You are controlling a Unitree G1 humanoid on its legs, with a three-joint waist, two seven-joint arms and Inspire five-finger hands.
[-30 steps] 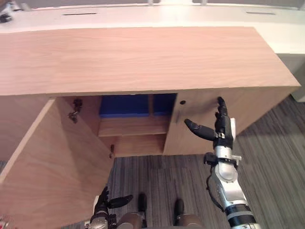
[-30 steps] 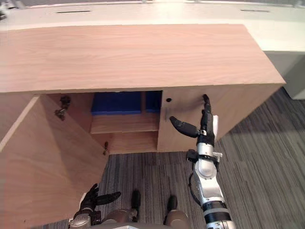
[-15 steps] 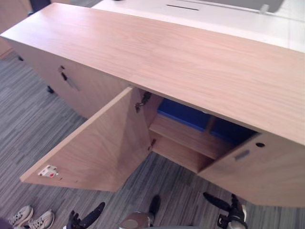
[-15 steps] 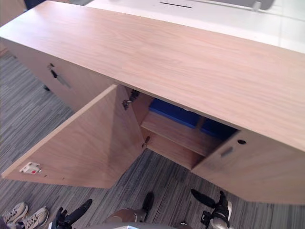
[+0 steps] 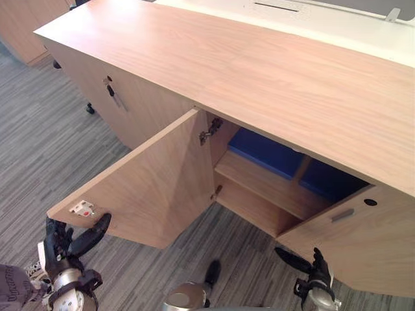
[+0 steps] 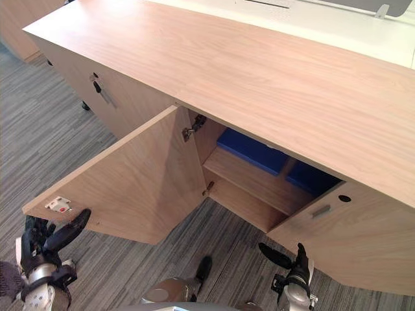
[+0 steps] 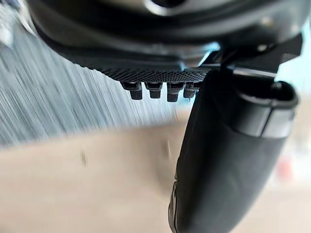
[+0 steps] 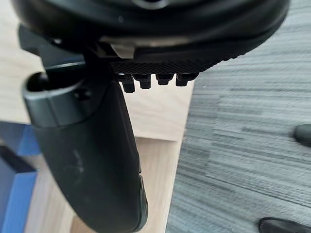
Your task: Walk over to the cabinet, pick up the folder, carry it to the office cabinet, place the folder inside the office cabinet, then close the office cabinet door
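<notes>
The long wooden office cabinet stands in front of me with its left door swung wide open. Blue folders lie on the upper shelf inside, split by a divider; a blue edge also shows in the right wrist view. My left hand is open and empty, just below the door's free corner with its white latch. My right hand is open and empty too, low in front of the closed right door.
Striped grey carpet spreads to the left of the cabinet. Another closed door with a dark handle is further left. A white desk runs behind the cabinet. Part of a person's leg shows at the lower left.
The camera has swung left and tilted. My right hand dropped from in front of the right door. My left hand rose towards the open door's outer corner.
</notes>
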